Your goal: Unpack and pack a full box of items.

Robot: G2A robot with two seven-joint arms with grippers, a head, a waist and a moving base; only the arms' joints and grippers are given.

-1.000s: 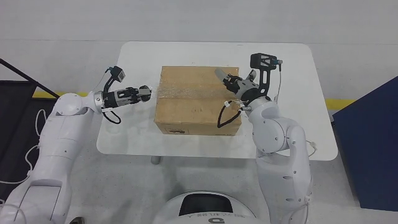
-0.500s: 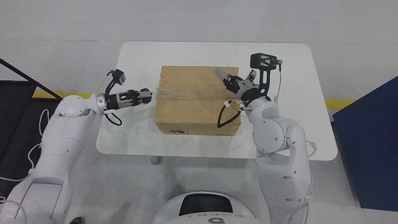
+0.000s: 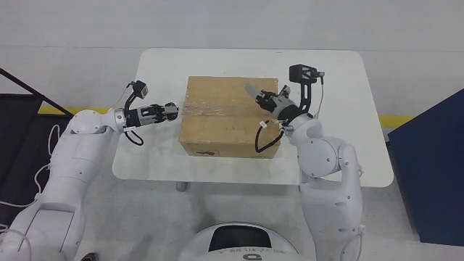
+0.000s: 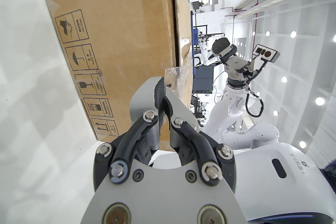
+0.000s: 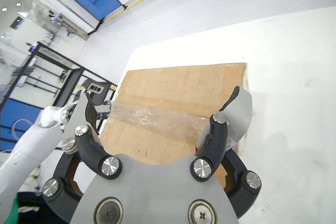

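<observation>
My left gripper (image 4: 164,89) is clenched on the loose, crinkled end of a strip of clear packing tape (image 4: 173,74). It holds that end right beside the left end face of the closed brown cardboard box (image 4: 118,25). In the top view I see this gripper (image 3: 172,109) level with the middle of that end, just at the cardboard's edge. I cannot tell from there whether metal touches the box.

My right gripper (image 5: 162,101) is spread wide with nothing between its fingers. It hangs over the opposite, right end of the box lid. From above it (image 3: 255,94) sits over the lid a little toward the far side, close to where the tape line reaches that end. Its fingertips are held clear above the cardboard.

The box (image 3: 228,119) stands near the middle of the white rounded table (image 3: 341,80) with its flaps shut. The tape (image 5: 155,114) runs along the seam between the flaps from one end to the other. In the right wrist view it looks glossy and wrinkled.

The side face that shows in my left wrist view carries a column of black handling symbols (image 4: 86,59). That face stands upright on the tabletop. The two arms stand at opposite ends of the box, well apart.
</observation>
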